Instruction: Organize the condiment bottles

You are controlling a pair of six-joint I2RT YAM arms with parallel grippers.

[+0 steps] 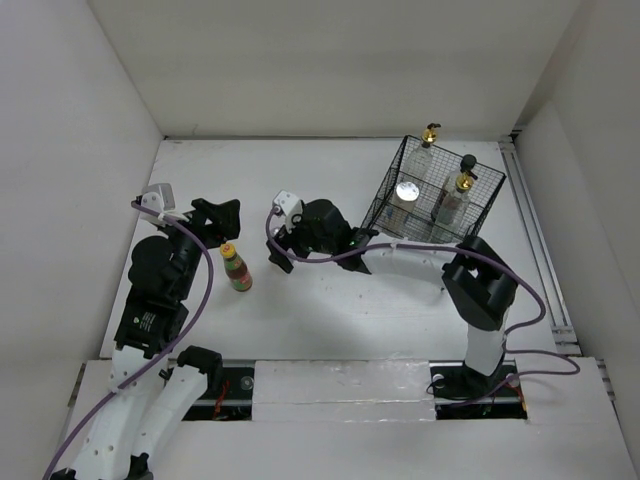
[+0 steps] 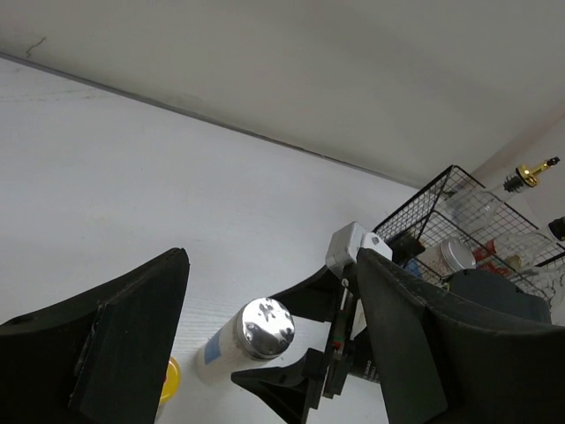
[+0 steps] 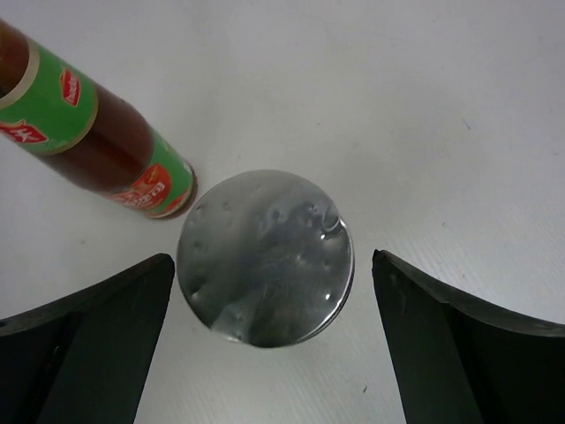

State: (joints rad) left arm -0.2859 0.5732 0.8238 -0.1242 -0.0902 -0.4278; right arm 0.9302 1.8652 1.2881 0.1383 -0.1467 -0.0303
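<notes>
Since the silver-lidded jar (image 3: 263, 240) stands upright on the white table (image 3: 441, 97), its long axis points straight up past the right gripper (image 3: 272, 269), which reaches in from the side. That gripper's black fingers (image 3: 97, 340) are spread, one on each side of the lid, with bare table showing in both gaps; they grasp nothing. Closing the fingers looks like all the next grasp needs.

The right arm is plainly the nearer one. The left gripper (image 2: 274, 258), likewise spread and empty, hovers to the left and slightly farther off.

Just left of the jar stands the orange-capped sauce bottle (image 3: 84, 132), close enough that the finger on that side could brush it. The jar's lid is dull, dimpled metal, round and flat, over a pale cylindrical body. The sauce bottle shows dark red under a glossy green-and-red label.

At the far right, the black wire basket (image 1: 385, 200) holds two gold-spouted bottles (image 1: 428, 145) and a second lidded jar (image 1: 407, 192).
</notes>
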